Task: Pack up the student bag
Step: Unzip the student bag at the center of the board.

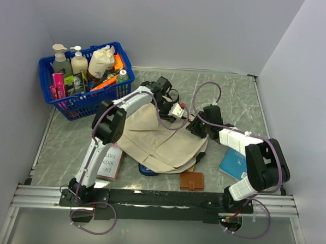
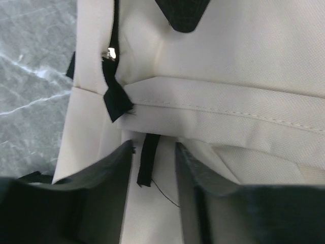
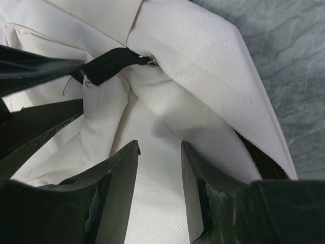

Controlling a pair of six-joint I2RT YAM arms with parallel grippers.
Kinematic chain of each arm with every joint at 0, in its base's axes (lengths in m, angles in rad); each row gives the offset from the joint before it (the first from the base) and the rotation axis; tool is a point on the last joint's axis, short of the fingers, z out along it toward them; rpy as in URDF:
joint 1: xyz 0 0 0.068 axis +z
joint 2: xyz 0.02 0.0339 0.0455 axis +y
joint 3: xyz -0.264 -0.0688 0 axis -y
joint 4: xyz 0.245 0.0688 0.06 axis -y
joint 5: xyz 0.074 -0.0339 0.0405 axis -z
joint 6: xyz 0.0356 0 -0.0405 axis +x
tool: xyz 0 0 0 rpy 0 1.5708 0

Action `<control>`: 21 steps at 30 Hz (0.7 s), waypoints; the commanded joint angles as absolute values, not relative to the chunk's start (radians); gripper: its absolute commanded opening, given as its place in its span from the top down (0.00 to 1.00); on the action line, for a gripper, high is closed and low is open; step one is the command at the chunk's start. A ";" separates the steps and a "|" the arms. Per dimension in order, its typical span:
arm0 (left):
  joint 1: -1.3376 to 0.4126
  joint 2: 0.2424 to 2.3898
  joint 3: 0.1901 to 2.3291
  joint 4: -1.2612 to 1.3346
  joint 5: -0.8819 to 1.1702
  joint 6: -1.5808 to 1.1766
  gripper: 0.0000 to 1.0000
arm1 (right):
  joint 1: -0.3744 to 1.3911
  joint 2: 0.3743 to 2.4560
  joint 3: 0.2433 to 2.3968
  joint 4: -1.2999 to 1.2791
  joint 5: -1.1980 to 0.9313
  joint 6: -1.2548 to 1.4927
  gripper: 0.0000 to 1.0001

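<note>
Up in the upper left of the overhead view sits a blue plastic basket (image 1: 77,98) crammed with pump bottles (image 1: 61,60) and a small cloth pouch (image 1: 102,60). Lower left, a book (image 1: 111,163) lies flat on the grey marbled table (image 1: 61,141), partly under the left arm. In the middle of the frame the student bag (image 1: 159,141) is spread flat, cream fabric rumpled, its top end towards the back wall. The left gripper (image 2: 154,147) is down over that top end, its fingers apart; a thin black strap end (image 2: 148,160) lies on the cream cloth in the gap between them and neither finger visibly pinches it, with a frayed black tab (image 2: 117,99) just above. A little to the right, the right gripper (image 3: 160,147) is at the bag's right edge, its fingers also apart over pale lining with nothing caught between them; a black tab on a metal ring (image 3: 109,63) sits above. At the lower centre right a brown wallet (image 1: 191,181) lies just beside the bag's near edge, and further right a blue book (image 1: 233,163) rests by the right arm
</note>
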State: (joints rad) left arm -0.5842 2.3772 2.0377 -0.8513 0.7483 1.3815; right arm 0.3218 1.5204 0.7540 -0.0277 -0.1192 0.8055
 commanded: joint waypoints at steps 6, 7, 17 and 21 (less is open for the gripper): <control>-0.603 2.425 2.103 -0.973 0.762 1.467 0.81 | 0.314 1.468 0.709 -0.048 -0.103 0.788 0.54; -0.601 2.424 2.102 -0.962 0.759 1.454 0.87 | 0.318 1.467 0.709 -0.045 -0.104 0.790 0.54; -0.601 2.226 1.931 -0.772 0.764 1.322 0.99 | 0.318 1.497 0.745 -0.038 -0.107 0.793 0.55; -0.601 2.155 1.841 -0.753 0.761 1.296 0.99 | 0.316 1.512 0.773 -0.032 -0.110 0.798 0.55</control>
